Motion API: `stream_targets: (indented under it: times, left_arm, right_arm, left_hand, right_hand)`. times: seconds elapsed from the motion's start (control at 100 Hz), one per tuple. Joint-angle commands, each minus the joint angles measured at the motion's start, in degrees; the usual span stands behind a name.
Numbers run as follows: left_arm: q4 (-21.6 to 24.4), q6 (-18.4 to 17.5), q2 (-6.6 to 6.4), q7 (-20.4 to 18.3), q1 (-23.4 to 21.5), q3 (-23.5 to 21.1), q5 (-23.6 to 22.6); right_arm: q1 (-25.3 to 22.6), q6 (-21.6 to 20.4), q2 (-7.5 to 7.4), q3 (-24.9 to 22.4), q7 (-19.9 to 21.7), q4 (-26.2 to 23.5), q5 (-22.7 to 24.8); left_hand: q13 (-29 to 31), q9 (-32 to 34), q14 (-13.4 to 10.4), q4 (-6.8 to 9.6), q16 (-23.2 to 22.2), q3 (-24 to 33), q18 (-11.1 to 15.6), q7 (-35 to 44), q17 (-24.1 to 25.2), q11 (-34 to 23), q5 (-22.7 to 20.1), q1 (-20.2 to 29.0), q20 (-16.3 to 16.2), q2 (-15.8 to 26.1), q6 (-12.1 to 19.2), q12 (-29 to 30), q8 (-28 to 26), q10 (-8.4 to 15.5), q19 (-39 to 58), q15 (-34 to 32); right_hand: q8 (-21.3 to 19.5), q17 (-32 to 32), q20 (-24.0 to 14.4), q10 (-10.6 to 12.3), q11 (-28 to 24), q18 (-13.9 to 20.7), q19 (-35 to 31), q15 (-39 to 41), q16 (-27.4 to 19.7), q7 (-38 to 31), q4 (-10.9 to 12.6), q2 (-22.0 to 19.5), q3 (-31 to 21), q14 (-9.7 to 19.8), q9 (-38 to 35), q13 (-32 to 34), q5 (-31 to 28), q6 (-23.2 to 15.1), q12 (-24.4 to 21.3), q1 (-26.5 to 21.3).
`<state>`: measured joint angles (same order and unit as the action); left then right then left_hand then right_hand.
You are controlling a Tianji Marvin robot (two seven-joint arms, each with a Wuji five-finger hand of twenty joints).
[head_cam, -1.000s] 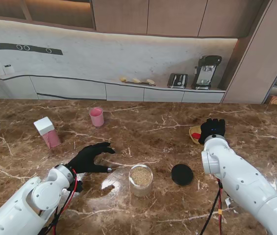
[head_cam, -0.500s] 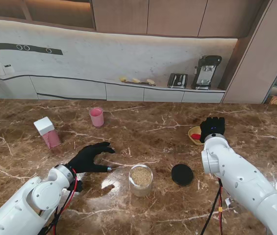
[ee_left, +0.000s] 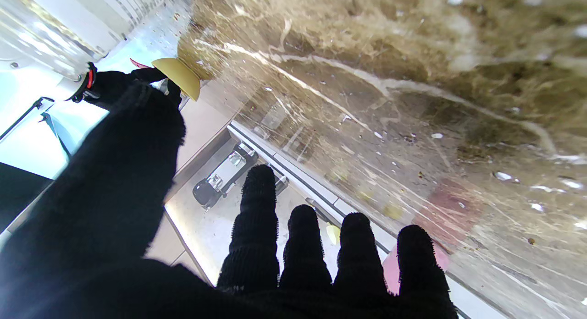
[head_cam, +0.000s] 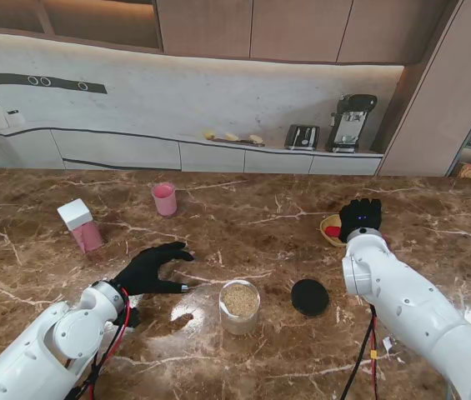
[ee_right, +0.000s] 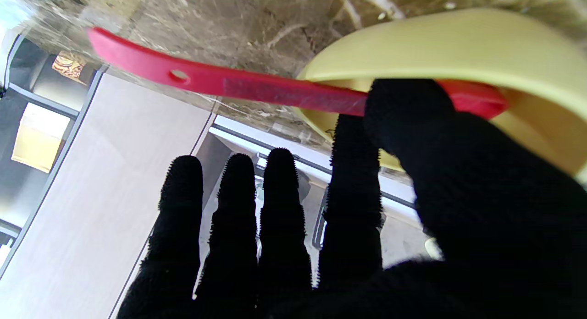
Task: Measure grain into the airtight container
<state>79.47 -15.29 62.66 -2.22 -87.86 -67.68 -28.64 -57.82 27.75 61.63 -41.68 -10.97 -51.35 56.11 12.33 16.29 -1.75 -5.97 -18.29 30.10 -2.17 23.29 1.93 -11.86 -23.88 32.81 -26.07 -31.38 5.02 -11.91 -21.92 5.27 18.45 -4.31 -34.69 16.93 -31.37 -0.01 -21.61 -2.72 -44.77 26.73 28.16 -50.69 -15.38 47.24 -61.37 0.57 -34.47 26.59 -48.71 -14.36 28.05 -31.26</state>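
Both arms (head_cam: 43, 350) are built of glossy white, rounded shell segments with bulbous joint housings, the right arm (head_cam: 410, 308) showing grey seams between segments. Each ends in a five-finger hand in a black knitted glove: left hand (head_cam: 153, 268), right hand (head_cam: 360, 217), the weave fuzzy on the fingers (ee_right: 282, 204) in the wrist view. Red and black cables (head_cam: 112, 346) run along the left forearm; a black and a red cable (head_cam: 367, 354) hang beneath the right arm.

I can read no words, brand names, numbers or signs anywhere in these views, neither on the containers and cup on the table nor on the appliances on the back counter.
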Motion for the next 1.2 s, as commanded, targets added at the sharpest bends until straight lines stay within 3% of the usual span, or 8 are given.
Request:
stream_targets:
  times: [0.0, 0.09, 0.38, 0.49, 0.75, 0.94, 0.99, 1.19]
  left_arm:
    - [-0.4, -0.1, 0.15, 0.1, -0.3, 0.1, 0.0]
    - [-0.4, 0.0, 0.15, 0.1, -0.3, 0.1, 0.0]
    - [-0.5, 0.1, 0.23, 0.5, -0.4, 0.2, 0.0]
    - [-0.6, 0.0, 0.24, 0.5, -0.4, 0.1, 0.0]
    - [-0.9, -0.1, 0.28, 0.7, -0.2, 0.2, 0.0]
    - [-0.9, -0.1, 0.28, 0.7, -0.3, 0.1, 0.0]
    - [-1.0, -0.1, 0.28, 0.7, -0.2, 0.1, 0.0]
    - [-1.1, -0.1, 0.31, 0.7, -0.2, 0.2, 0.2]
  right_arm:
    - [0.1, -0.1, 0.32, 0.2, 0.3, 0.9, -0.3]
    - [0.2, -0.5, 0.47, 0.1, -0.7, 1.4, -0.5]
    - [-0.4, -2.6, 0.01, -1.3, -2.0, 0.9, 1.0]
    - [-0.6, -3.5, -0.29, -1.5, -1.5, 0.5, 1.6]
    - [-0.6, -4.5, -0.51, -1.1, 0.4, 0.2, 1.4]
    - [-0.7, -4.9, -0.61, -1.1, 1.3, 0.0, 1.0]
    - [-0.8, -5.3, -0.73, -1.4, 1.8, -0.3, 1.1]
    - [-1.1, -5.8, -0.83, -2.2, 2.0, -0.8, 1.6]
  left_hand:
    - [-1.3, 0.6, -3.0, 1.81, 0.7, -1.4, -0.4, -0.3, 1.0, 0.7, -0.2, 0.2, -0.6, 1.8, 1.9, -0.3, -0.3, 0.4, -1.9, 0.6]
    - [-1.3, 0.6, -3.0, 1.85, 0.7, -1.4, -0.4, -0.3, 1.0, 0.7, -0.3, 0.3, -0.6, 1.9, 1.8, -0.4, -0.3, 0.3, -2.0, 0.6]
    - [-1.1, 0.8, -2.9, 1.89, 0.6, -1.2, -0.6, 0.1, 1.0, 0.7, -0.7, 0.3, -0.8, 1.9, 1.9, -0.4, -0.5, 0.4, -1.9, 0.6]
    - [-1.1, 0.8, -2.9, 1.89, 0.6, -1.1, -0.6, 0.5, 1.0, 0.7, -0.7, 0.2, -0.8, 2.0, 1.9, -0.5, -0.8, 0.4, -1.9, 0.5]
    - [-1.2, 0.8, -2.8, 1.9, 0.6, -0.8, -0.6, 0.7, 1.0, 0.6, -0.6, 0.1, -0.9, 2.1, 1.9, -0.5, -1.0, 0.3, -1.9, 0.5]
    - [-1.1, 0.8, -2.8, 1.95, 0.6, -0.7, -0.6, 0.7, 1.0, 0.7, -0.6, 0.1, -0.9, 2.3, 2.0, -0.5, -1.1, 0.5, -1.9, 0.5]
    - [-1.1, 0.8, -2.7, 1.95, 0.6, -0.7, -0.6, 0.6, 1.0, 0.7, -0.5, 0.1, -0.9, 2.4, 2.0, -0.5, -1.1, 0.4, -1.9, 0.5]
    - [-1.1, 0.9, -2.7, 2.04, 0.6, -1.1, -0.7, 0.4, 1.0, 0.8, -0.4, -0.3, -0.9, 3.2, 1.9, -0.5, -1.1, 0.5, -1.9, 0.5]
  right_hand:
    - [-2.5, 0.4, -0.6, 0.5, -0.8, -0.6, -1.5, 0.4, -1.4, -2.7, -2.4, 1.6, -1.8, 0.7, -1.1, 1.3, -2.4, -2.6, -0.4, -2.2]
    - [-1.7, 0.7, -0.6, 0.8, -1.1, -0.6, -1.8, 0.5, -1.4, -2.9, -2.7, 2.7, -1.6, 0.9, -2.0, 1.9, -3.5, -2.2, -0.2, -2.0]
    - [11.6, 1.3, 0.2, 3.2, -0.5, -0.4, -2.9, 0.3, -1.7, -6.0, -3.7, 4.2, -1.6, 1.7, -7.0, 3.4, -9.1, -0.1, -0.9, -0.8]
    - [16.6, 1.0, 0.4, 4.2, -0.3, -0.1, -2.9, 0.3, -1.9, -6.7, -3.0, 1.5, -2.2, 2.2, -8.9, 3.4, -9.7, 1.4, -1.4, -0.7]
    - [21.5, 0.3, 0.5, 4.2, -0.1, -0.1, -2.4, 0.4, -2.0, -4.5, -1.5, -4.4, -3.3, 2.5, -9.9, 3.3, -6.9, 3.7, -1.5, 0.0]
    - [22.0, -0.4, 0.6, 4.0, 0.2, 0.1, -1.8, 0.4, -1.9, -4.2, -1.5, -6.3, -5.1, 2.7, -8.9, 2.6, -5.0, 4.0, -1.4, 0.1]
    - [19.6, -1.3, 0.7, 3.5, 0.4, 0.2, -0.8, 0.3, -1.9, -4.2, -1.7, -8.7, -4.2, 2.7, -7.5, 1.6, -3.7, 1.8, -1.2, -0.4]
    - [10.7, -2.4, 0.3, 3.3, 0.0, 0.5, 0.7, 0.6, -1.9, -4.0, -1.6, -12.1, -2.5, 2.8, -5.6, 0.1, -3.4, -0.7, -0.9, -1.1]
